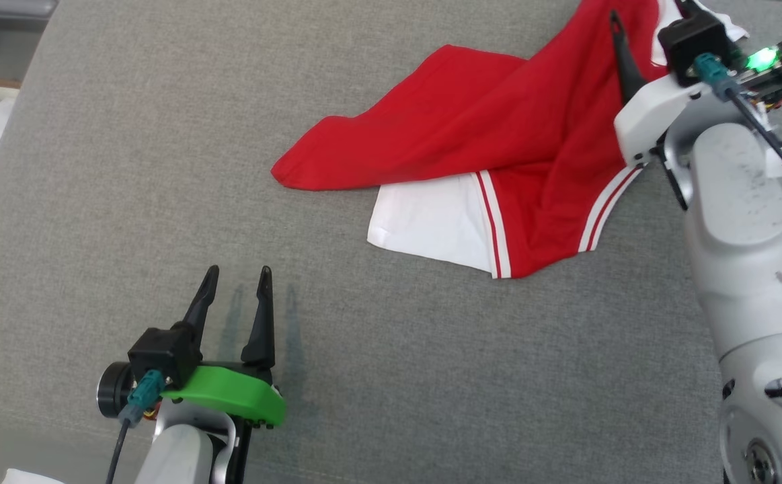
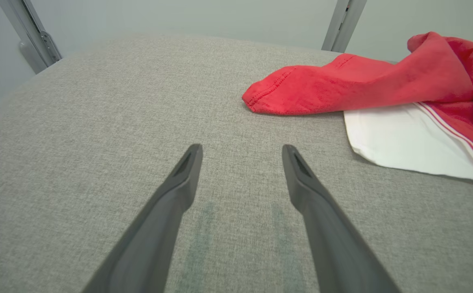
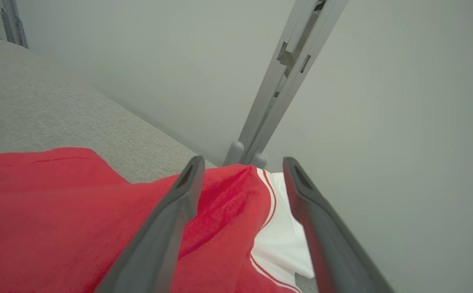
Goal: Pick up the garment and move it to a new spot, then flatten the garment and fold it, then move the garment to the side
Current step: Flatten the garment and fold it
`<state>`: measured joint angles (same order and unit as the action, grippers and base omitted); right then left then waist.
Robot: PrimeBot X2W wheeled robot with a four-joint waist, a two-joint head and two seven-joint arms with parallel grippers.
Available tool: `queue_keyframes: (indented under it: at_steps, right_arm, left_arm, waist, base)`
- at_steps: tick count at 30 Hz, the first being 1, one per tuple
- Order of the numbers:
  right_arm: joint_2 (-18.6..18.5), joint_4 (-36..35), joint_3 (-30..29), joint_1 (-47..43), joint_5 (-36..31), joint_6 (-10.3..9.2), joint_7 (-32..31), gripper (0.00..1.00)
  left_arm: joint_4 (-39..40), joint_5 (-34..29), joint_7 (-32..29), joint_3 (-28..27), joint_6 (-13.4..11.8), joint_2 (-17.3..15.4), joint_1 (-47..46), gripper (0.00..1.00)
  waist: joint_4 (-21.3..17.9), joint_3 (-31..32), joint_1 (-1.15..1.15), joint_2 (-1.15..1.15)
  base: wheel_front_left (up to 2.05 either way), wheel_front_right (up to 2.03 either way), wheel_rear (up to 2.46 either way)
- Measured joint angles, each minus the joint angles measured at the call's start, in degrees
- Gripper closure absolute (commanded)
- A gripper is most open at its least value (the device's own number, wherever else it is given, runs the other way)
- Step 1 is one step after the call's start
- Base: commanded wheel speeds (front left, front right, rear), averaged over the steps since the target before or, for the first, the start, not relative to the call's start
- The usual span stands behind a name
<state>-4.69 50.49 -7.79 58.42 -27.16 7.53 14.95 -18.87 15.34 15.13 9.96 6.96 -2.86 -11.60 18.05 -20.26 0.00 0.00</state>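
**Red-and-white garment lies slantwise; both pincers spread**

The garment (image 1: 471,128) lies rumpled on the grey cloth surface (image 1: 128,168), toward 1 o'clock in the head view; its long axis runs from a red corner at 8 o'clock up to 2 o'clock; that upper end is cut off by the frame and hidden behind the right arm (image 1: 733,202). The right gripper (image 3: 242,162) hangs over it, fingers apart, not clamped on the cloth; the left gripper (image 1: 239,272), likewise spread, sits at 7 o'clock over bare surface.

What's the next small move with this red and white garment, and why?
Probably bring the right gripper back to the garment's near edge, by the striped hem next to the white panel, and grasp it to start spreading. The left gripper hangs open over bare grey surface, apart from the cloth; the garment lies bunched, red folded over its white panel, and the right gripper stands open above the far end.
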Motion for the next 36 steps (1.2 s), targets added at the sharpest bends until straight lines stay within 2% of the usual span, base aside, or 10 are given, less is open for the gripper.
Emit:
queue_keyframes:
  at_steps: [11,16,21,25,26,27,30,36]
  right_arm:
    - [1.8,-9.0,27.9,-16.5,24.1,0.0,0.0,0.0]
    - [1.5,-6.4,40.0,-19.8,30.9,0.0,0.1,0.0]
    - [0.8,0.1,44.9,-19.7,34.1,0.0,0.4,0.0]
    - [1.3,4.9,45.3,-18.0,34.0,0.02,0.9,0.01]
    - [1.4,5.5,45.2,-17.9,34.1,0.02,1.0,0.64]
    - [1.5,5.8,45.2,-17.9,34.2,0.02,1.1,0.98]
    - [1.6,6.0,44.8,-18.4,34.9,-0.03,1.1,1.0]
    - [-1.0,2.0,40.8,-23.3,35.7,0.01,1.0,1.0]
  left_arm:
    - [-0.5,-1.1,0.0,-0.1,0.0,0.0,1.1,0.0]
    - [-0.7,-1.3,0.0,-0.3,0.0,0.0,1.7,0.0]
    - [-1.0,-1.1,0.0,-0.1,0.0,0.0,1.8,0.0]
    - [-1.1,-0.8,0.0,-0.1,-0.2,0.0,1.9,0.0]
    - [-1.1,-0.8,0.0,-0.2,-0.2,0.0,2.0,0.0]
    - [-1.2,-0.8,0.0,-0.3,-0.2,0.0,2.1,0.0]
    - [-1.5,-0.9,0.0,-0.8,-0.4,0.0,2.9,0.0]
    - [-1.8,-1.5,0.0,-1.9,-0.7,0.0,4.3,0.0]
  waist:
    - [-2.7,3.4,0.0,0.0]
    - [-3.0,4.3,0.0,0.0]
    - [-2.3,4.3,0.0,0.0]
    - [-1.5,4.3,0.0,0.0]
    - [-1.4,4.3,0.0,0.0]
    - [-1.3,4.4,0.0,0.0]
    - [-1.5,5.0,0.0,0.0]
    - [-3.1,6.9,0.0,0.0]
  base:
    - [0.0,0.0,0.0]
    - [0.0,0.0,0.0]
    - [0.0,0.0,0.0]
    - [0.0,0.0,0.0]
    - [0.0,0.0,0.0]
    - [0.0,0.0,0.0]
    - [0.0,0.0,0.0]
    - [0.0,0.0,0.0]
